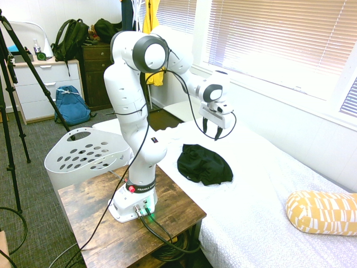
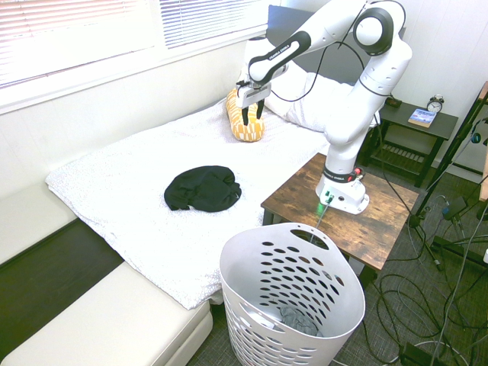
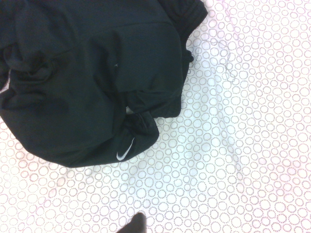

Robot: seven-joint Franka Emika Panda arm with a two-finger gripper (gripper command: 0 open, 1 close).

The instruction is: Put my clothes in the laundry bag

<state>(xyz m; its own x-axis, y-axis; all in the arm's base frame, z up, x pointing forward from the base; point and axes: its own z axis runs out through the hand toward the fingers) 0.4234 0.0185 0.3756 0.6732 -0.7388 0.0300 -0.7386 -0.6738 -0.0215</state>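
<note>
I see one black garment (image 2: 203, 188) on one bed (image 1: 268, 167). There is one basket (image 2: 292, 297), one yellow pillow (image 1: 323, 213), one clock (image 2: 435, 104), one lamp (image 1: 47, 47) and one yellow jacket (image 1: 150, 22). The blue backpack (image 1: 73, 106) is also one.

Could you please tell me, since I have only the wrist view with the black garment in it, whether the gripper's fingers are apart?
Observer: Yes, the gripper is open, with a clear gap between its fingers, above the bed.
Operator: Thank you; where is the laundry basket, please?
Observer: The white basket stands beside the wooden table, near the edge of the bed.
Operator: Is there anything in it already?
Observer: Yes, something grey and crumpled lies at the bottom; I can't tell what it is.
</note>
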